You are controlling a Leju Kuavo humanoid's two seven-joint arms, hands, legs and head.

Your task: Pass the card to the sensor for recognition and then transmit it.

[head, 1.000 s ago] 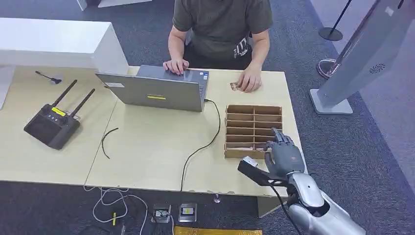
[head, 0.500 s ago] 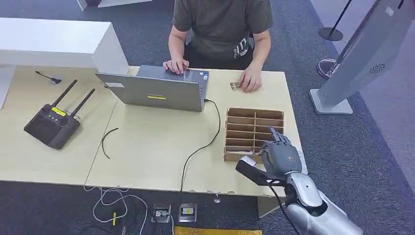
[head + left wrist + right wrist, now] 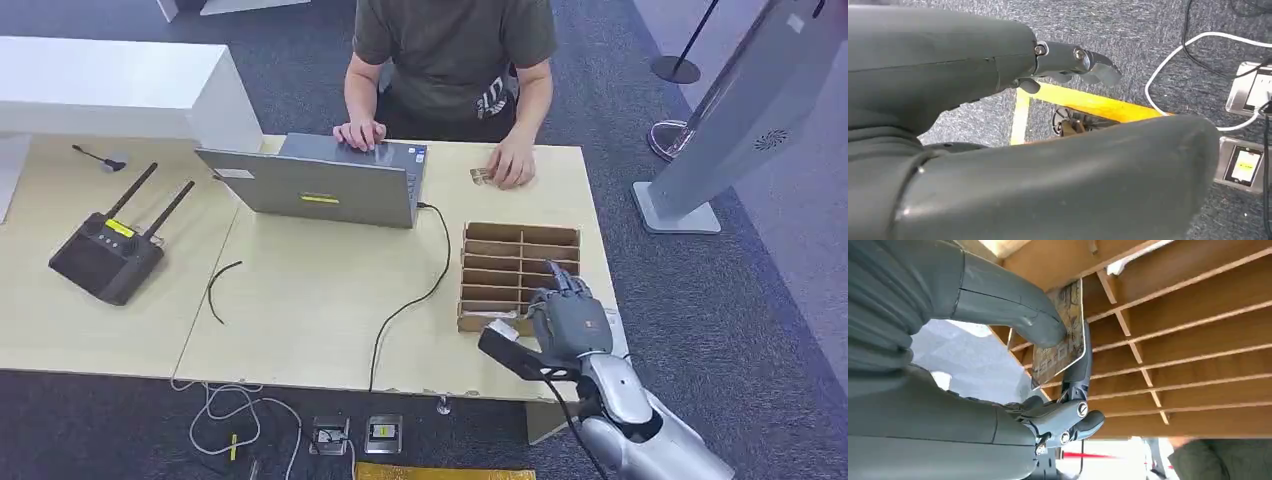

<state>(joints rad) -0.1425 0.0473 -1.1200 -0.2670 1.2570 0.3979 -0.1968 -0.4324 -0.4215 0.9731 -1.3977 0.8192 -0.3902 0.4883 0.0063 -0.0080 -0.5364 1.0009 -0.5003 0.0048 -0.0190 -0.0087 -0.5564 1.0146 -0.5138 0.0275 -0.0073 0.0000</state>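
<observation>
Patterned card [image 3: 1060,340] pinched by right hand [image 3: 1013,355].

Dark blue-grey carpet [image 3: 760,300], pale wooden table [image 3: 310,310], white counter [image 3: 110,90]

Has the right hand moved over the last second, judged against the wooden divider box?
Barely. The right hand has stayed at the box's near edge, pinching a card.

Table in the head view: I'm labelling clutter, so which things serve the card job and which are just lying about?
Job:
- card, pinched by the right hand
- wooden divider box

Lying about:
- laptop under a person's hand
- black antenna controller
- loose black cable
- small microphone
</observation>
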